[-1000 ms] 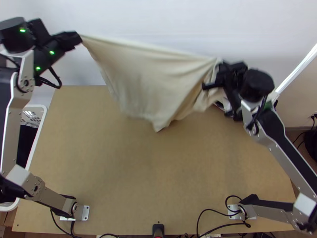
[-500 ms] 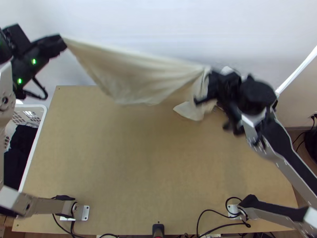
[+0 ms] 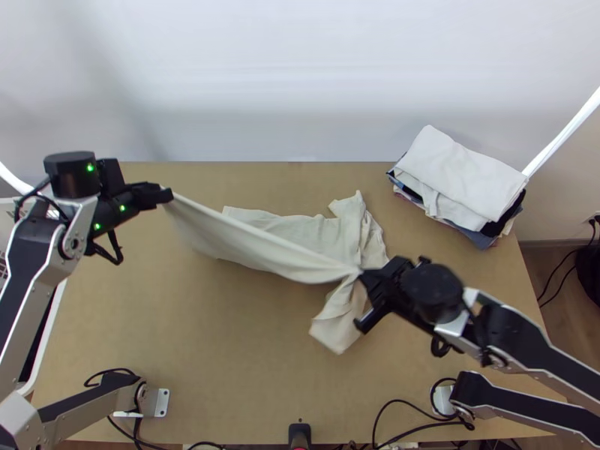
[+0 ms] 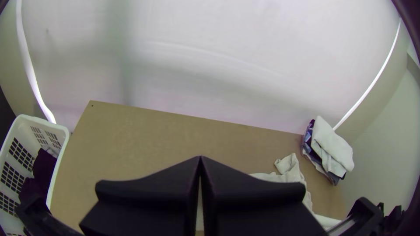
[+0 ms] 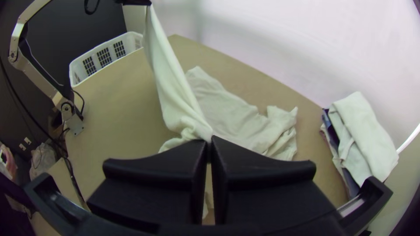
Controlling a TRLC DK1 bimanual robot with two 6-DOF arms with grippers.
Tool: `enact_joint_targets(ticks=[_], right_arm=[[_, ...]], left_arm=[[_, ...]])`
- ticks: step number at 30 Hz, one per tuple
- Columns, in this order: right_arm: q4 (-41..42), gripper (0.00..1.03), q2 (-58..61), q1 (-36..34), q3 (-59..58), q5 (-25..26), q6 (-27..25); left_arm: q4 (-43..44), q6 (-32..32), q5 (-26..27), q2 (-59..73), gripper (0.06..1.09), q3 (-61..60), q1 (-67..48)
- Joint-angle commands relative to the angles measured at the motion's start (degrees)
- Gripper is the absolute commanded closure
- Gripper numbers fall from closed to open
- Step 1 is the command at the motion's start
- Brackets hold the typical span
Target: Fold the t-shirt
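Since the earlier frames both arms have come down and back from the wall, so the t-shirt [image 3: 281,256], then aloft, now has its lower part lying on the worktop [image 3: 225,330]. That looks like the start of laying it out for folding, though the cloth is rumpled, and its end by the right pincer [image 3: 361,277] is bunched and trailing towards the near edge. A taut band of it slants above the rest between the two pincers. The left pincer [image 3: 170,196] is closed on one end, over the left part of the worktop, its arm bent and pointing inwards; the right pincer, closed on the gathered other end, sits lower and right of the middle, its arm reaching in from the right.
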Motion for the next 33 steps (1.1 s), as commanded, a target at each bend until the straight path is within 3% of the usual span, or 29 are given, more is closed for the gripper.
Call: enact_joint_targets(ticks=[1, 6, 16, 22, 29, 33], right_arm=[[1.7, 1.00, 1.1, 0.4, -3.7, -2.2, 2.6], [11.3, 1.00, 7.4, -5.9, -7.0, -6.0, 0.0], [31.6, 1.00, 27.6, -22.6, -5.7, -12.2, 1.2], [32.6, 1.00, 43.4, -28.1, 3.1, -12.4, 5.5], [32.7, 0.99, 49.3, -31.0, 9.6, -12.4, 12.0], [32.6, 0.59, 47.1, -33.4, 11.0, -12.4, 12.4]], left_arm=[[3.6, 0.6, 0.0, -2.5, 1.05, -4.2, 0.9], [5.6, 0.7, 0.0, -0.8, 1.05, -6.6, 3.2], [8.0, 0.6, -0.3, 4.3, 1.05, -8.3, 6.2], [8.0, -0.1, -0.5, 4.9, 1.05, -8.1, 5.8], [7.3, -0.1, -0.7, 4.6, 1.05, -7.1, 5.8], [6.8, 0.0, -0.7, 3.8, 1.05, -7.7, 6.1]])
